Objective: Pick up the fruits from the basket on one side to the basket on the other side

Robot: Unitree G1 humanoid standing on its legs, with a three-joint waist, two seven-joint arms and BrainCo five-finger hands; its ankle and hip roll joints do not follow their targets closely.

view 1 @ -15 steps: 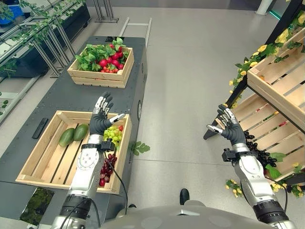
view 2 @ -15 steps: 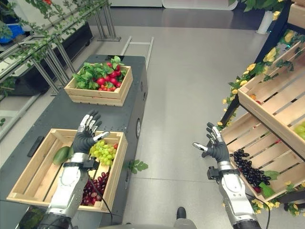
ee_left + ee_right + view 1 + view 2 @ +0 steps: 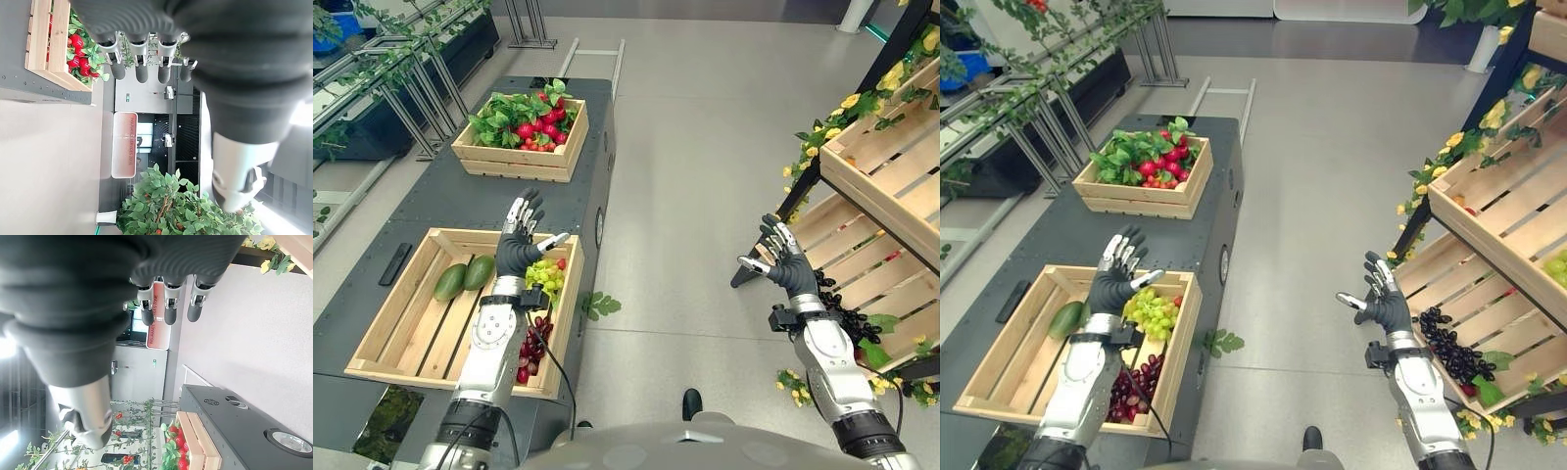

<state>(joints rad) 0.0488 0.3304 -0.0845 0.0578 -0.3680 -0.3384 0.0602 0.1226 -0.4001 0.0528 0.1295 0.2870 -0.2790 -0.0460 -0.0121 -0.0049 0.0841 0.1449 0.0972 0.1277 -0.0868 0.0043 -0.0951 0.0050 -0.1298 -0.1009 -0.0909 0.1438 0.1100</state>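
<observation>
A wooden crate (image 3: 419, 338) on the near end of the dark table holds two green fruits (image 3: 465, 277), green grapes (image 3: 546, 277) and red grapes (image 3: 530, 350). My left hand (image 3: 520, 247) hovers open above the green grapes, fingers (image 3: 142, 70) straight, holding nothing. At the right, a slanted shelf crate (image 3: 858, 262) carries a bunch of dark grapes (image 3: 1448, 345). My right hand (image 3: 785, 262) is raised open over the floor just left of that shelf, its fingers (image 3: 168, 309) straight and empty.
A second crate (image 3: 515, 163) of red fruits and green leaves (image 3: 522, 121) stands at the table's far end. A small black bar (image 3: 395, 262) lies left of the near crate. A leaf sprig (image 3: 599, 304) lies on the grey floor (image 3: 695, 196) between table and shelf.
</observation>
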